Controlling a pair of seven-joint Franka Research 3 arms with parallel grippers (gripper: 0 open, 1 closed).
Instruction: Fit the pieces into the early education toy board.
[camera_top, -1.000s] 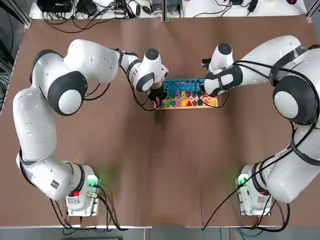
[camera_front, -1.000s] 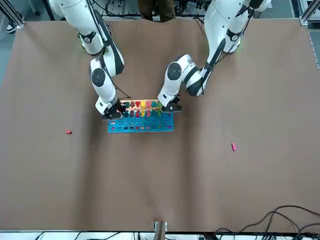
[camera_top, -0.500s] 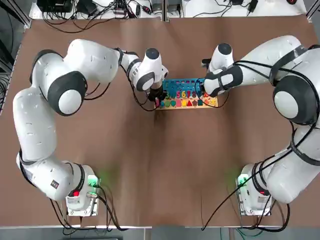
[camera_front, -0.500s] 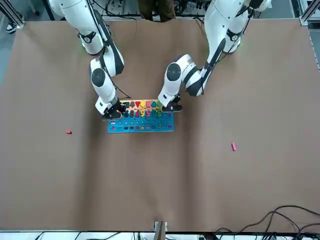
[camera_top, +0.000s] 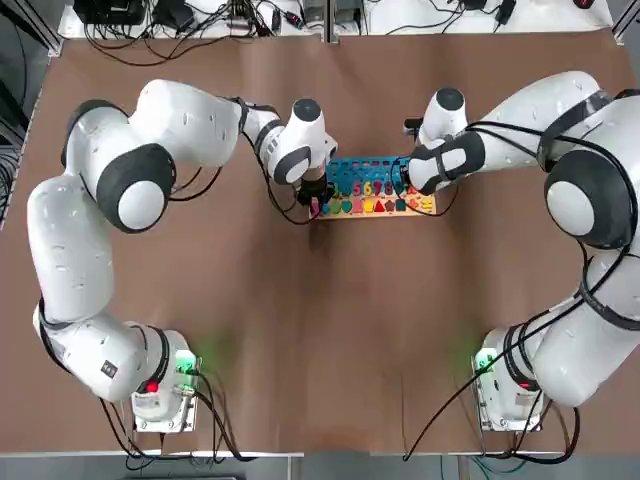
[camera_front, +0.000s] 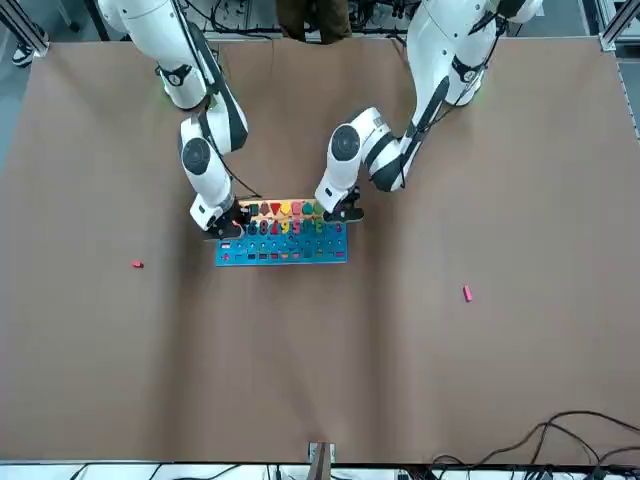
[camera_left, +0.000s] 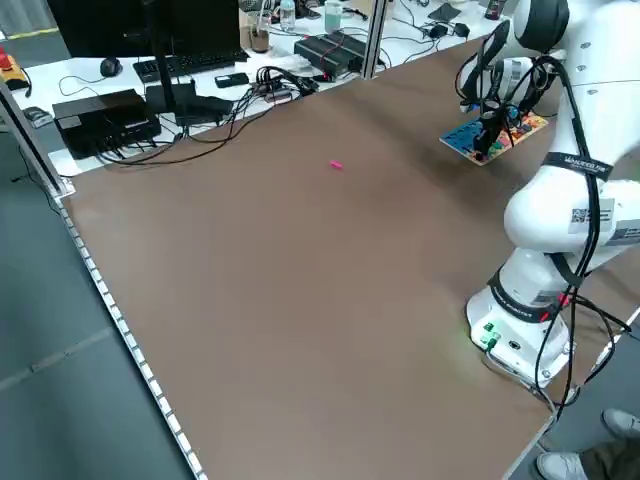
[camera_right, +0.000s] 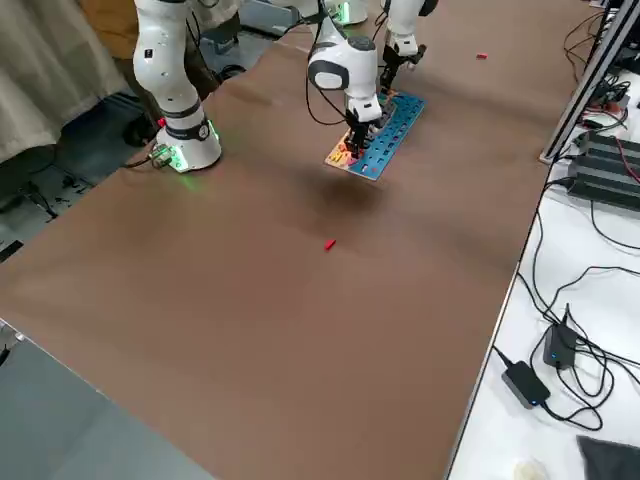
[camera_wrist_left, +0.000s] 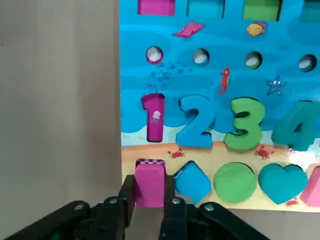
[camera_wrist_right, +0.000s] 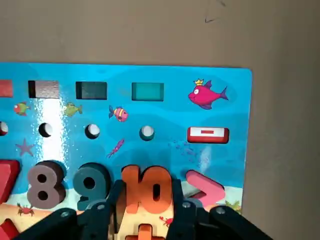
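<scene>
The toy board (camera_top: 370, 188) lies flat at mid-table, blue with a pale wooden strip (camera_wrist_left: 210, 155) of coloured shapes. My left gripper (camera_wrist_left: 149, 200) is shut on a pink square piece (camera_wrist_left: 150, 180), held at the left end of the wooden strip beside a blue diamond. At the board's other end my right gripper (camera_wrist_right: 146, 202) is shut on an orange "10" piece (camera_wrist_right: 147, 190), low over the board next to the 9. A loose pink piece (camera_front: 467, 293) and a loose red piece (camera_front: 137, 264) lie far out on the table.
The brown table (camera_top: 320, 330) stretches wide around the board. Cables and electronics (camera_left: 180, 90) line the far edge, beyond the tabletop. Both arm bases (camera_top: 160, 390) stand at the near edge.
</scene>
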